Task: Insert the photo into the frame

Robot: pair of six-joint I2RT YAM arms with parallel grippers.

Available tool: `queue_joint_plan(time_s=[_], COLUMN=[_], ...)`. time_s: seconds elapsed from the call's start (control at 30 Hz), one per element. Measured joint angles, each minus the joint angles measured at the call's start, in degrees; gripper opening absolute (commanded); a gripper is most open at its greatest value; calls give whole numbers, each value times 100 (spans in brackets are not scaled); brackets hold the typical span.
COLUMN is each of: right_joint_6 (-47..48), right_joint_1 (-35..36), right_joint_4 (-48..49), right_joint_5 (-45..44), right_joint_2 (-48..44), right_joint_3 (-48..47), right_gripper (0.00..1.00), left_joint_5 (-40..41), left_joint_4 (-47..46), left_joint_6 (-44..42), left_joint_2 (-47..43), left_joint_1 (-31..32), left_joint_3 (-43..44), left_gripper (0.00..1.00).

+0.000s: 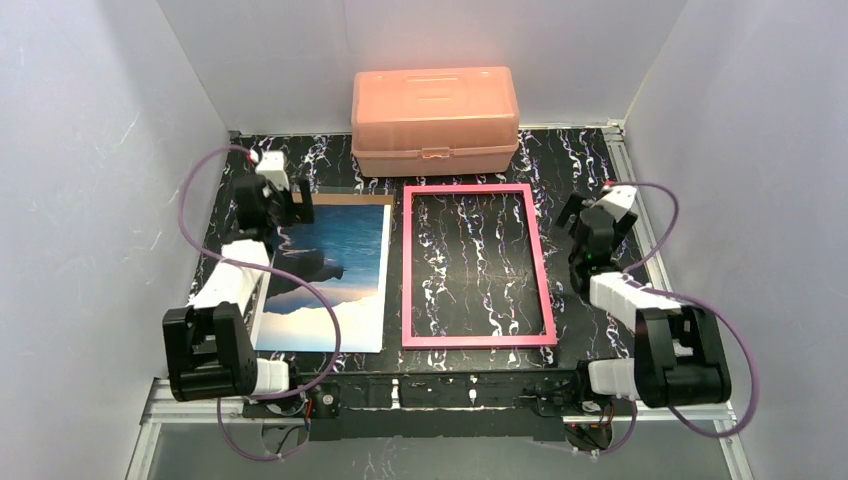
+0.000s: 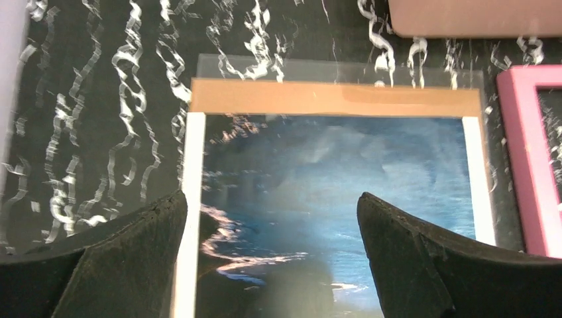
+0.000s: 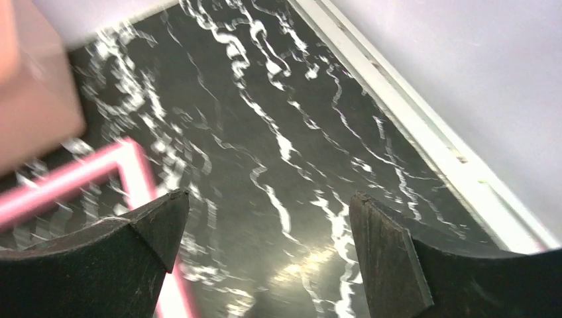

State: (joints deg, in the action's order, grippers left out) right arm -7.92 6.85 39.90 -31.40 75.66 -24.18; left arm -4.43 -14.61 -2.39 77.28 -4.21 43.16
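Beside the frame (image 1: 479, 340) lies the photo (image 1: 335, 270), face up.

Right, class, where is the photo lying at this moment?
In the top view, the photo lies face up on the left side of the table, just left of the pink frame, with the open left hand poised at its far end.

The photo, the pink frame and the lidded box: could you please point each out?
photo (image 1: 340, 280), top view, middle of the print.
pink frame (image 1: 480, 341), top view, near rail.
lidded box (image 1: 435, 100), top view, lid.
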Motion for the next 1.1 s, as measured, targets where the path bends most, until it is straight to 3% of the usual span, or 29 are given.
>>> queue_joint_plan(time_s=[0.1,0.23,0.3,0.43,0.53,0.7,0.9,1.1], right_joint_6=[-1161,-1779,-1803,-1805,-1899,-2079,-2186,-2339], right_joint_1=[-98,-94,557,2503,3823,5038,5720,5912], right_joint_4=[-1189,-2507,-3403,-4868,-5578,-6448,-7182,-7473], right_joint_5=[61,734,518,-24,-358,-466,-413,-260], right_joint_2=[-273,-273,-90,743,1292,2398,3943,4354], right_joint_3=[-876,-1821,-2441,-3978,-4704,-5580,-6669,-6721], right_gripper=[99,99,99,99,99,99,99,94], left_joint_5=[-162,-400,-463,-476,-470,-448,-450,-450], left_joint_4=[1545,3252,3965,5097,5694,6428,6905,7143], left_joint_6=[-48,-48,-44,-44,-42,-37,-61,-122], left_joint_2=[-20,-20,-17,-4,-4,-4,-4,-4], left_joint_1=[-227,-511,-573,-581,-605,-765,-975,-1071], left_joint_3=[1198,2227,2487,2780,2933,3198,3383,3383], left_gripper=[98,98,98,98,98,98,98,98])
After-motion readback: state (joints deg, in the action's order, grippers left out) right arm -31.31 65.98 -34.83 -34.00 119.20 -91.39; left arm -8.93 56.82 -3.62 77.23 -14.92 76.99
